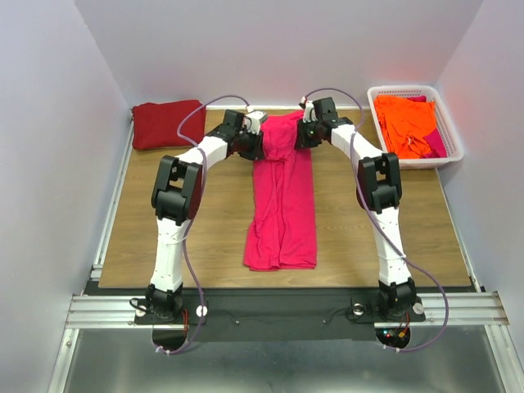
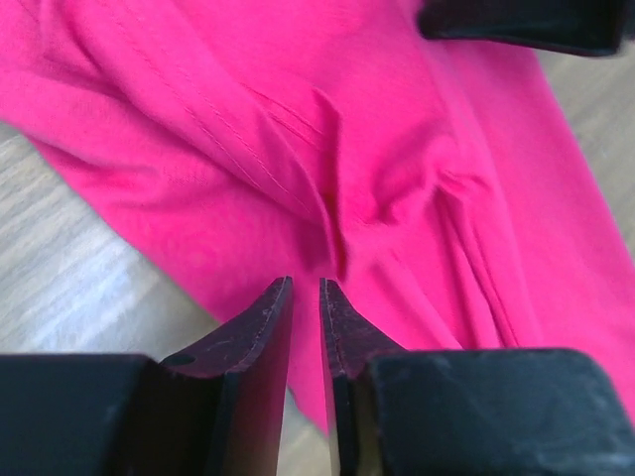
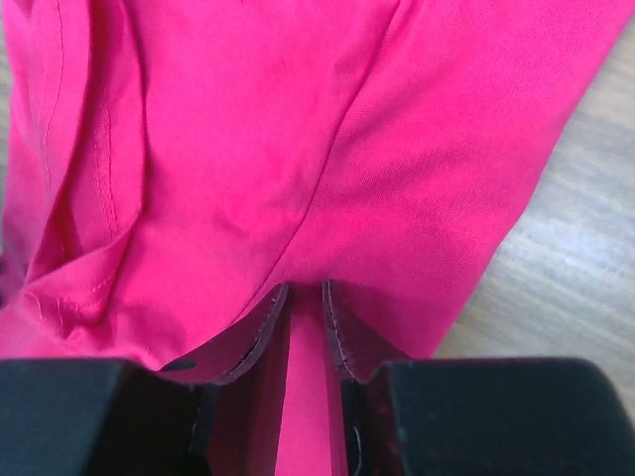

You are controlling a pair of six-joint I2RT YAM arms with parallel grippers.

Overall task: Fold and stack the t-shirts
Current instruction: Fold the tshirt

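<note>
A bright pink-red t-shirt (image 1: pixel 282 205) lies in a long, narrow strip down the middle of the table, its far end bunched up between my two grippers. My left gripper (image 1: pixel 260 146) sits at that end's left side. Its jaws are nearly together (image 2: pixel 306 283) over the pink cloth (image 2: pixel 248 119), with nothing pinched between their tips. On the right side my right gripper (image 1: pixel 301 135) has pink cloth (image 3: pixel 298 149) filling the narrow gap between its fingers (image 3: pixel 305 288). A dark maroon t-shirt (image 1: pixel 168 123) lies folded at the back left. Orange t-shirts (image 1: pixel 405 123) are heaped in the basket.
A white latticed basket (image 1: pixel 454 151) stands at the back right against the wall. Grey walls close in the wooden table (image 1: pixel 205 237) on three sides, with a metal rail (image 1: pixel 110 221) along its left edge.
</note>
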